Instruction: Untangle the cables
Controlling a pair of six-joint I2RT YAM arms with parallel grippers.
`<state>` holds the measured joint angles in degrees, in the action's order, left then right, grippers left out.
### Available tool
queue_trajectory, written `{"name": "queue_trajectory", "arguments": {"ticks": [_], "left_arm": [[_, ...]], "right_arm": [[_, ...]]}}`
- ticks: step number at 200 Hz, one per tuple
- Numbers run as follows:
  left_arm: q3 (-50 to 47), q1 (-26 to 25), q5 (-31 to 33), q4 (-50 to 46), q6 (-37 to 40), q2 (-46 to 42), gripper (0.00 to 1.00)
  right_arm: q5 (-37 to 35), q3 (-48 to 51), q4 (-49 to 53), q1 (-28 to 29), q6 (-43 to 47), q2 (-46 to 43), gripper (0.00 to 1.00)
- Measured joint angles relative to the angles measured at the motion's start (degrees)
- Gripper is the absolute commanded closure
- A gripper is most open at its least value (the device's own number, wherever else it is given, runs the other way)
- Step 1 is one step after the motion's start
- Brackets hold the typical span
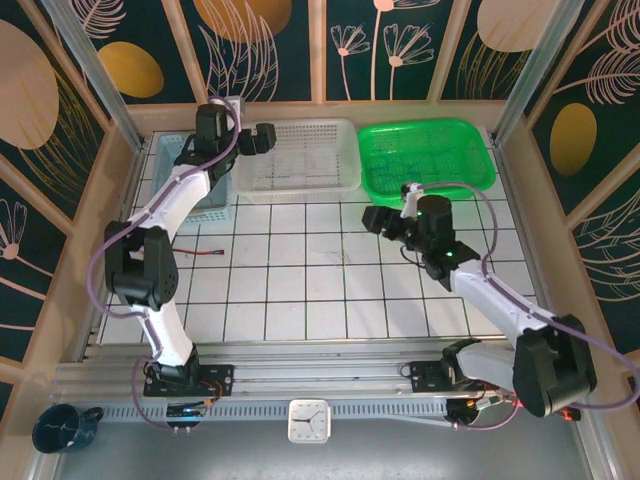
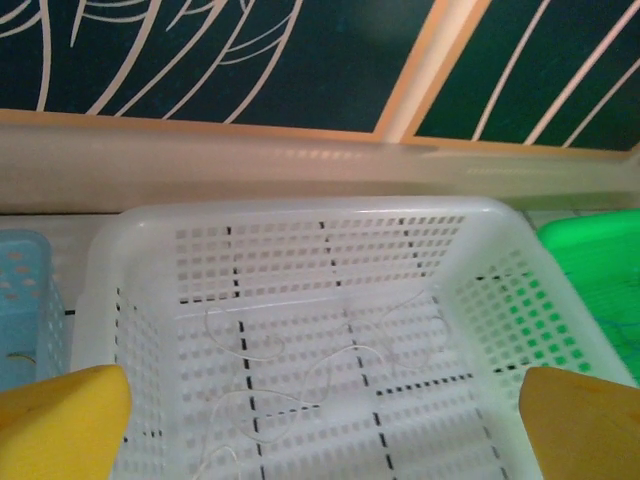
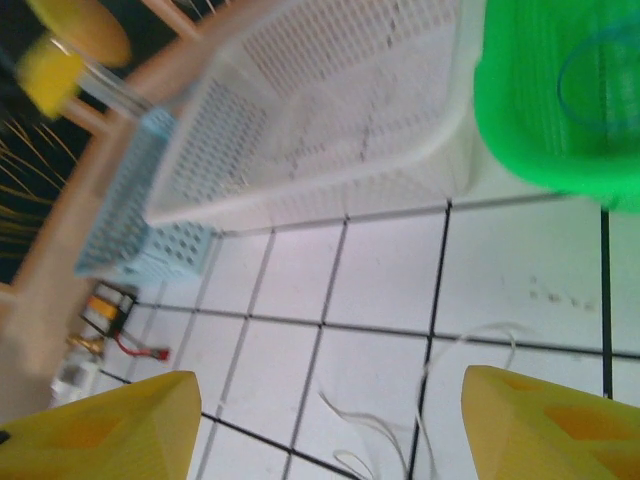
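left end effector [image 1: 262, 137] hangs over the white basket [image 1: 300, 188] at the far edge of the worktop [image 1: 300, 300]; jaws spread wide, nothing between them. a thin whitish cable [image 2: 350, 348] lies loosely curled on the basket floor, ahead of the yellow fingers [image 2: 60, 420]. right end effector [image 1: 385, 222] sits well above the tiles near the green basket [image 1: 480, 178]; jaws wide apart, nothing gripped. a second whitish cable [image 3: 470, 337] lies on the tiles in the gap ahead of it, apart from both pads [image 3: 540, 430]. a blue cable [image 3: 563, 75] lies curved inside the green basket. a blue basket [image 1: 215, 205] stands just beside the white basket, on its left.
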<state>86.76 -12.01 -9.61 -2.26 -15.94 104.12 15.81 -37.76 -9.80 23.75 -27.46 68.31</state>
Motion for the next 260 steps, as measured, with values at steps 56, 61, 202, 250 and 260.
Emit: {"name": "queue_trajectory", "arguments": {"ticks": [56, 61, 202, 250, 260], "left_arm": [[-20.7, -4.9, -4.8, 5.6, -7.3, -14.1, 0.01], [-22.7, -5.5, -5.3, 6.5, -8.4, -15.0, 0.01], [-41.8, -8.0, -9.3, 20.3, -24.4, -20.5, 0.01], [-43.6, -8.0, -12.8, 24.8, -29.0, -19.9, 0.01], [-44.0, -8.3, -13.6, 25.9, -30.2, -19.6, 0.01]], "right_arm": [[-3.8, -1.8, 2.5, 5.7, 2.8, 14.1, 0.34], [-4.0, -2.1, 2.8, 6.1, 3.2, 15.2, 0.33], [-5.9, -6.7, 4.1, 12.3, 7.8, 27.0, 1.00], [-5.8, -9.6, 5.9, 12.3, 8.2, 21.3, 1.00], [-5.8, -10.3, 6.2, 12.3, 8.2, 19.5, 1.00]]}}
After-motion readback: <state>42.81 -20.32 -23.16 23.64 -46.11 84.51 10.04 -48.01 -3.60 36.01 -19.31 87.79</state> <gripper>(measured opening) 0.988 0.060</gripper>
